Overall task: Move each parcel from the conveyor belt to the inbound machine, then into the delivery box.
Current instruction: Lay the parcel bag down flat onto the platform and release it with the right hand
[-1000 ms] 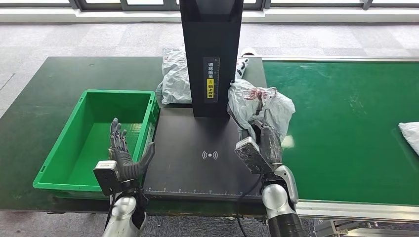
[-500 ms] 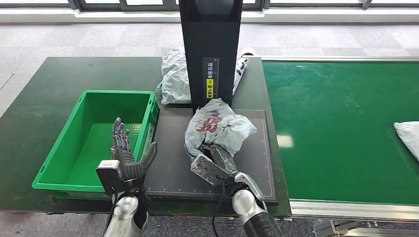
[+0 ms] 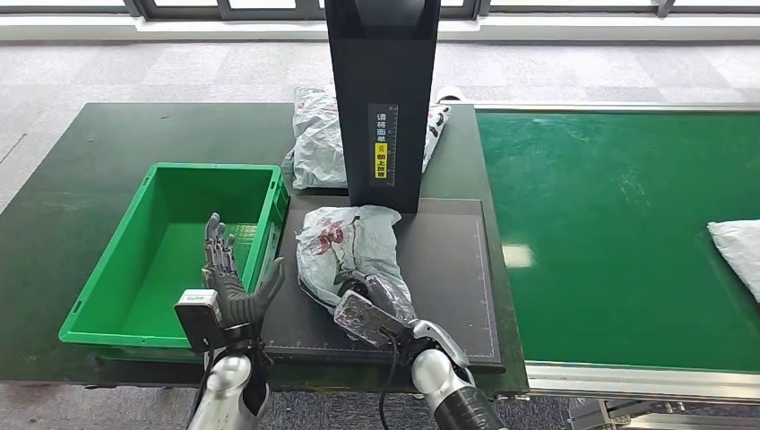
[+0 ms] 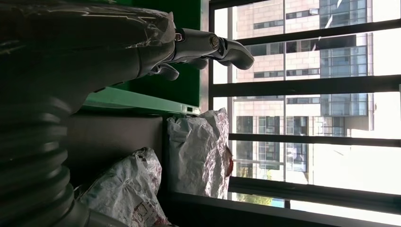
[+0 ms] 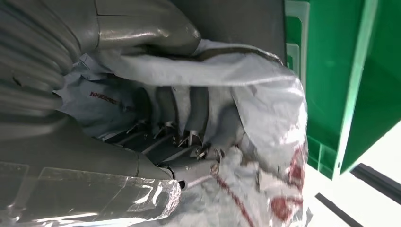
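Note:
My right hand (image 3: 375, 303) is letting go of a crumpled grey parcel (image 3: 345, 248) with red print over the black plate of the inbound machine (image 3: 448, 269); in the right wrist view the fingers (image 5: 189, 118) still touch the parcel (image 5: 265, 142). My left hand (image 3: 231, 285) is raised, fingers spread, empty, at the near right corner of the green delivery box (image 3: 116, 269). Its fingers (image 4: 208, 45) show spread in the left wrist view, where my right hand's parcel (image 4: 127, 189) lies below. Another white parcel (image 3: 737, 246) lies at the conveyor belt's (image 3: 618, 233) right edge.
The machine's black upright column (image 3: 384, 98) stands at the plate's far side. Behind it lies another grey parcel (image 3: 318, 139) on the dark green table (image 3: 107, 143), also visible from the left wrist (image 4: 201, 151). The delivery box holds nothing.
My right hand has carried the parcel leftwards from the belt's edge onto the machine's plate, then further left towards the box. The white parcel on the belt has crept left. My left hand stayed put.

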Controlling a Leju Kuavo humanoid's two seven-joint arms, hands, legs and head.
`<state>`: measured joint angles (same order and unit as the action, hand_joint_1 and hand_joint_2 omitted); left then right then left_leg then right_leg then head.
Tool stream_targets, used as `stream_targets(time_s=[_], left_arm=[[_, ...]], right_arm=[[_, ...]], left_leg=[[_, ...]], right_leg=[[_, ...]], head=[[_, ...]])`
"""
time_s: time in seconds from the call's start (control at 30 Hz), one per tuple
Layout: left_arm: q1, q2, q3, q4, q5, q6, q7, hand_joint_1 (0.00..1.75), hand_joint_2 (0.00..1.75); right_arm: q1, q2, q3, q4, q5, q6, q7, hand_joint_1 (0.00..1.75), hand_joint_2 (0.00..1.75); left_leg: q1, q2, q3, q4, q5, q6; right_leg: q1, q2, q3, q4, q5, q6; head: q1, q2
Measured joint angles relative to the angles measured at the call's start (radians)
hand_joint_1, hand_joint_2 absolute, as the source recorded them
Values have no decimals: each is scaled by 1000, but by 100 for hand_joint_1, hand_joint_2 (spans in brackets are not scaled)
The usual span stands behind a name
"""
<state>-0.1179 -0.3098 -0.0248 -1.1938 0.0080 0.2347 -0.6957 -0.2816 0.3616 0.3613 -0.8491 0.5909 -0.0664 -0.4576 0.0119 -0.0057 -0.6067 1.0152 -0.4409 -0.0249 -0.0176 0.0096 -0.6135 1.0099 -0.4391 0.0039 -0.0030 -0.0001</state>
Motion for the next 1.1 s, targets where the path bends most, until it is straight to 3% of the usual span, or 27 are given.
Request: stream_targets(time_s=[0.27, 0.33, 0.43, 0.57, 0.7, 0.87, 1.0, 1.1], left_arm=[[-2, 0, 0, 13, 2, -1, -5, 0, 175], [-2, 0, 0, 14, 2, -1, -6, 0, 175], [-2, 1, 0, 14, 2, 0, -7, 0, 175], [-2, 1, 0, 15, 3, 2, -7, 0, 175], [-4, 1, -2, 19, -13, 15, -7, 0, 175], [-11, 1, -24, 32, -74, 43, -7, 0, 175], [-38, 0, -60, 54, -227, 90, 16, 0, 175], [-104, -7, -101, 123, -477, 171, 110, 0, 175]], right_arm=[[9, 0, -1, -69, -14, -124, -40, 0, 175], [16, -1, -4, -105, -4, -195, -52, 0, 175], [36, -4, -16, -199, 12, -344, -77, 0, 175], [64, -10, -27, -319, 19, -433, -96, 0, 175], [107, -20, -41, -435, -4, -571, -167, 0, 175], [157, -30, -72, -581, -58, -630, -230, 0, 175], [182, -33, -95, -663, -77, -632, -238, 0, 175], [193, -34, -101, -721, -75, -633, -239, 0, 175]], left_leg=[[0, 0, 1, 0, 0, 0], [0, 0, 1, 0, 0, 0], [0, 0, 1, 0, 0, 0], [0, 1, 2, 0, 0, 0], [0, 1, 2, 0, 0, 0], [0, 2, 1, 0, 0, 0], [0, 3, 1, 1, 0, 0], [-1, 2, 0, 1, 0, 0]], right_leg=[[0, 0, 0, 0, 0, 0], [0, 0, 0, 0, 0, 0], [0, 0, 0, 0, 0, 0], [0, 0, 0, 0, 0, 0], [0, 0, 0, 0, 0, 0], [0, 2, -1, 0, 1, -1], [0, 4, -3, 0, 2, -1], [-1, 4, -2, 0, 2, 0]], head=[[0, 0], [0, 0], [0, 0], [0, 0], [0, 0], [0, 0], [0, 0], [0, 0]])
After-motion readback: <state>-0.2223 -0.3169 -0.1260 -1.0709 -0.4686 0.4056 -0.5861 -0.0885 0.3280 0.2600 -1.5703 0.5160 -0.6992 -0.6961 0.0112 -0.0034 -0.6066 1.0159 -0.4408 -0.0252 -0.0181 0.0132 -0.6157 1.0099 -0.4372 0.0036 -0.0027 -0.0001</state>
